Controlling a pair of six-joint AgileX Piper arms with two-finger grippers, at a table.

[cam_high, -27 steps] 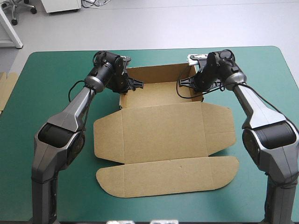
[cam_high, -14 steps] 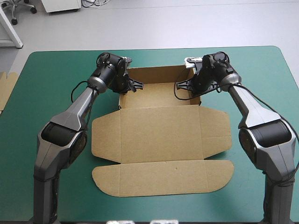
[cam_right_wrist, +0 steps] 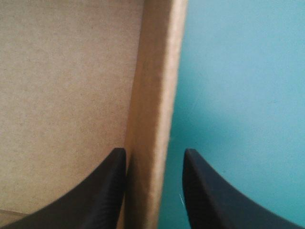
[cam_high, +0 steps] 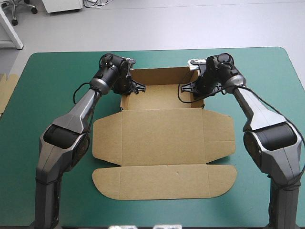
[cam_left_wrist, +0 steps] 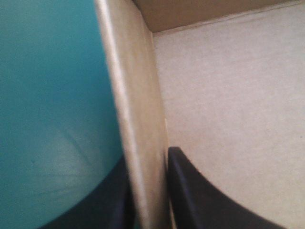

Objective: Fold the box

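1. From the high view, you see the brown box (cam_high: 164,131) in the middle of the teal-green cover (cam_high: 57,71).
   - Its far part stands as an open tray with raised walls.
   - The lid lies flat, reaching toward the near edge of the table and ending in a long rounded flap.
   - The left gripper (cam_high: 126,89) sits at the tray's left wall, and the right gripper (cam_high: 196,90) sits at its right wall.
   - The two arms reach in from either side and mirror each other.
   - A strip of spare board (cam_high: 5,93) shows at the table's left edge, well apart from the box.

2. From the left wrist view, you see the left gripper (cam_left_wrist: 148,200) straddling the left wall (cam_left_wrist: 138,119) of the tray.
   - Its black fingers (cam_left_wrist: 200,200) sit loosely on either side of the board.
   - The wall runs straight ahead from between them.
   - The cover lies on the outer side and the tray floor (cam_left_wrist: 228,95) on the inner side.
   - The far wall meets the left wall at the corner ahead.

3. From the right wrist view, you see the right gripper (cam_right_wrist: 155,191) straddling the right wall (cam_right_wrist: 155,86).
   - The inner finger (cam_right_wrist: 95,200) touches the board on the tray side.
   - The outer finger (cam_right_wrist: 214,200) stands a little clear, with a sliver of cover between it and the wall.
   - This gripper is slightly parted and is not clamped on the board.
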